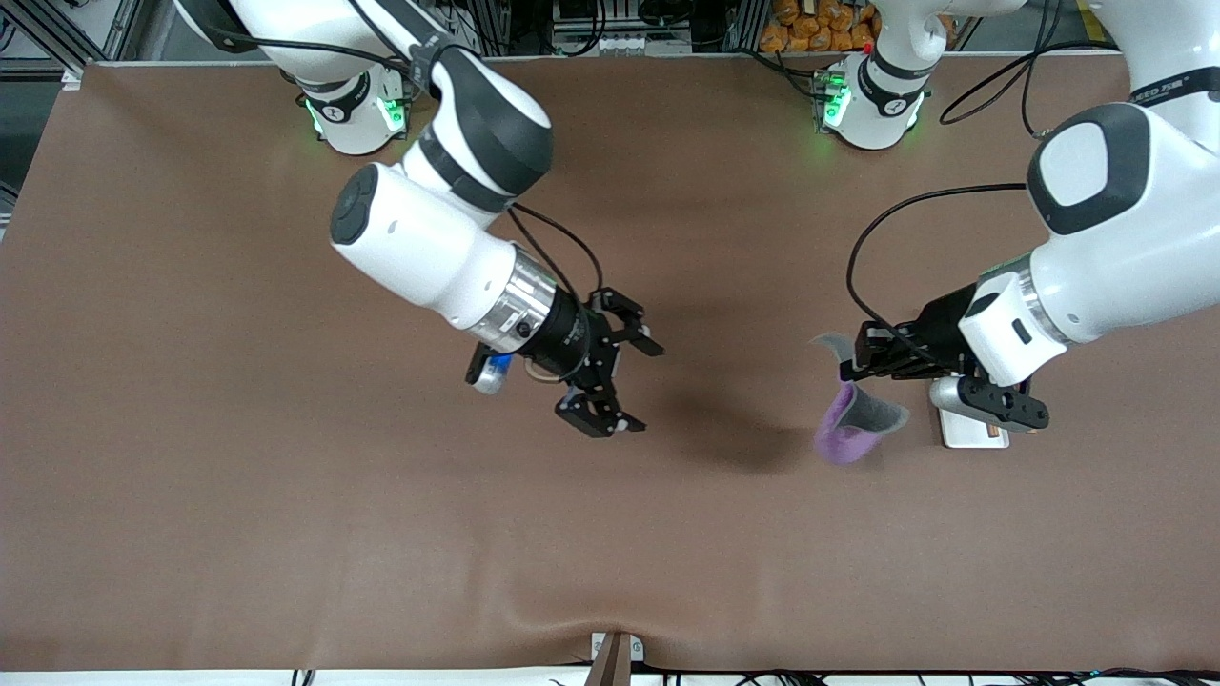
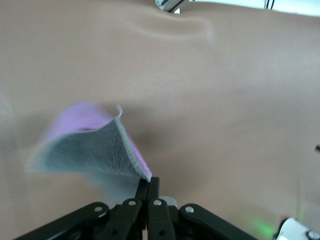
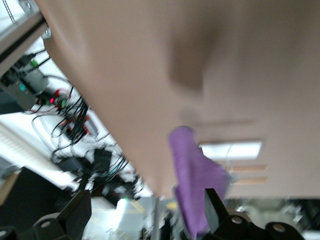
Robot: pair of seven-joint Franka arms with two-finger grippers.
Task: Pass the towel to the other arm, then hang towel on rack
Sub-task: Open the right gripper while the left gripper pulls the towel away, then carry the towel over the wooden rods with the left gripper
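Observation:
The towel (image 1: 851, 421), purple on one face and dark grey on the other, hangs in the air from my left gripper (image 1: 851, 366), which is shut on its upper edge. The left wrist view shows the fingers pinched together on the towel's corner (image 2: 85, 150). My right gripper (image 1: 640, 386) is open and empty, up over the table's middle, apart from the towel and pointing toward it. In the right wrist view the towel (image 3: 194, 182) hangs in front of that open gripper (image 3: 145, 212). The rack (image 1: 965, 431) lies beneath the left wrist, mostly hidden; its white base (image 3: 231, 150) shows in the right wrist view.
The brown table cover (image 1: 286, 495) has a raised fold near the front edge, where a metal bracket (image 1: 615, 654) stands. The arms' bases and cables are along the edge farthest from the front camera.

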